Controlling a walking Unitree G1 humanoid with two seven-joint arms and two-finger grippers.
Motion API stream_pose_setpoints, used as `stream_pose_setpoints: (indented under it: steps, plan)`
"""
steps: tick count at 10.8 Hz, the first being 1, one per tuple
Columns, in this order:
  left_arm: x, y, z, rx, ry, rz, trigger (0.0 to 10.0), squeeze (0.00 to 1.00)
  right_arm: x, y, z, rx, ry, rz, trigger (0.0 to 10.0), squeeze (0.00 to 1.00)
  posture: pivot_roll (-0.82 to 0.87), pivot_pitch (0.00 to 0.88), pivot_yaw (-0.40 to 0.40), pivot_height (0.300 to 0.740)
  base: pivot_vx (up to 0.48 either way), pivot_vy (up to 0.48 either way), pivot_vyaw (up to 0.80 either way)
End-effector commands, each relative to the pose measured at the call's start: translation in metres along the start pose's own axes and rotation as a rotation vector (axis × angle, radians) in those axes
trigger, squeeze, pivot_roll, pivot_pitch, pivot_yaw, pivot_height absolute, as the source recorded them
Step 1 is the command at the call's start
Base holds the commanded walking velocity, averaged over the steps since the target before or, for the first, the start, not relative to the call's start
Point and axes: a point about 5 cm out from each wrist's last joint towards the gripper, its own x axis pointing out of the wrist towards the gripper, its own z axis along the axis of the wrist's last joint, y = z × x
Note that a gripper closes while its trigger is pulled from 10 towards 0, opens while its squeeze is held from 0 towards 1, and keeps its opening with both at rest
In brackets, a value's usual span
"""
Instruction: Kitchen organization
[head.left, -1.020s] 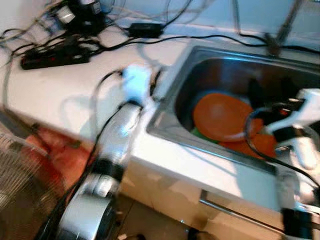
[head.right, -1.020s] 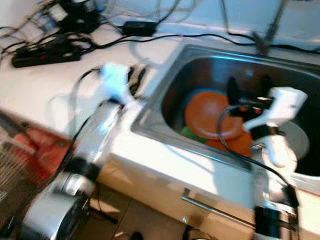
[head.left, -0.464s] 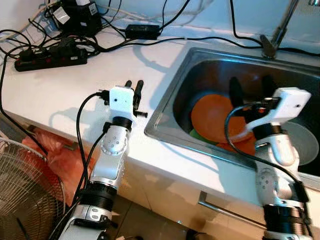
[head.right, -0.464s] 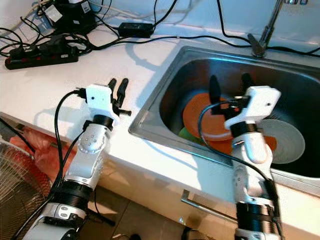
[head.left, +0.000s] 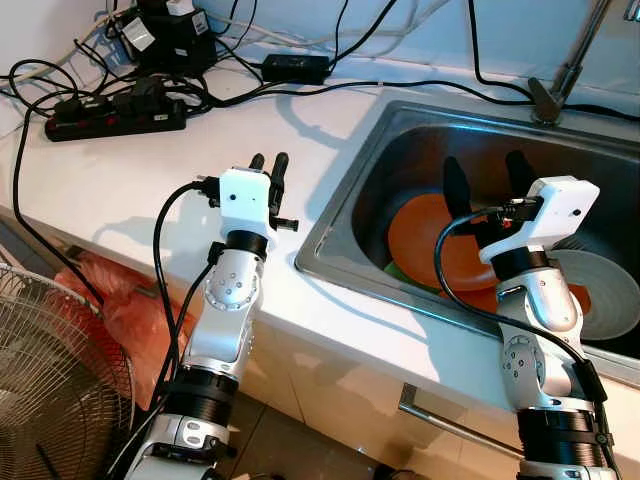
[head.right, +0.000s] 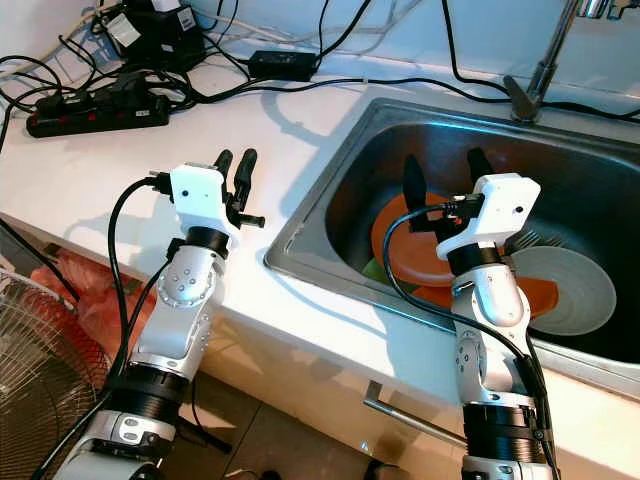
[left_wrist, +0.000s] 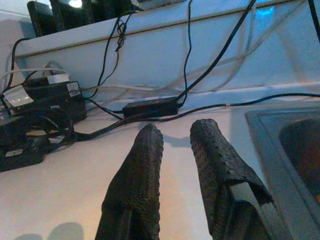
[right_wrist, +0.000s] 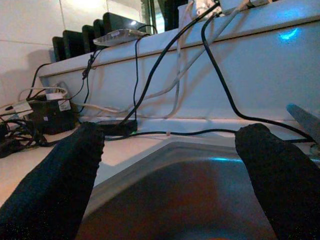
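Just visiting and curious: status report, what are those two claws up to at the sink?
Right gripper open, above orange plate in sink. Left gripper nearly closed, empty, over counter. Grey plate and fork alongside.

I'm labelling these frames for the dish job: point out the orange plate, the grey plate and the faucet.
orange plate (head.right: 415, 240): right eye view, on its bare orange face.
grey plate (head.right: 570, 285): right eye view, on its flat middle.
faucet (head.left: 548, 97): left eye view, on its base at the sink's back edge.
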Motion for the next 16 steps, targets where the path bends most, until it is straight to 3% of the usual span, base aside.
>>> stream_pose_setpoints:
  steps: [1,4,16]
  plan:
    - [-0.0020,0.0003,0.0004,0.006,0.002,0.010,10.0,0.00,-0.0085,0.0057,-0.0193,0.030,0.070,0.001,10.0,0.00,-0.04,0.086,0.107,0.740,0.000,0.000,0.00]
    - [-0.0021,-0.0018,0.0007,0.000,0.006,0.006,10.0,0.00,-0.0088,0.0065,-0.0200,0.033,0.073,0.009,10.0,0.00,-0.04,0.095,0.105,0.740,-0.100,0.000,0.00]
    - [-0.0014,0.0013,0.0021,-0.017,0.008,0.038,10.0,0.00,-0.0072,0.0071,-0.0196,0.037,0.066,0.019,10.0,0.00,-0.04,0.117,0.095,0.740,-0.367,0.000,0.00]
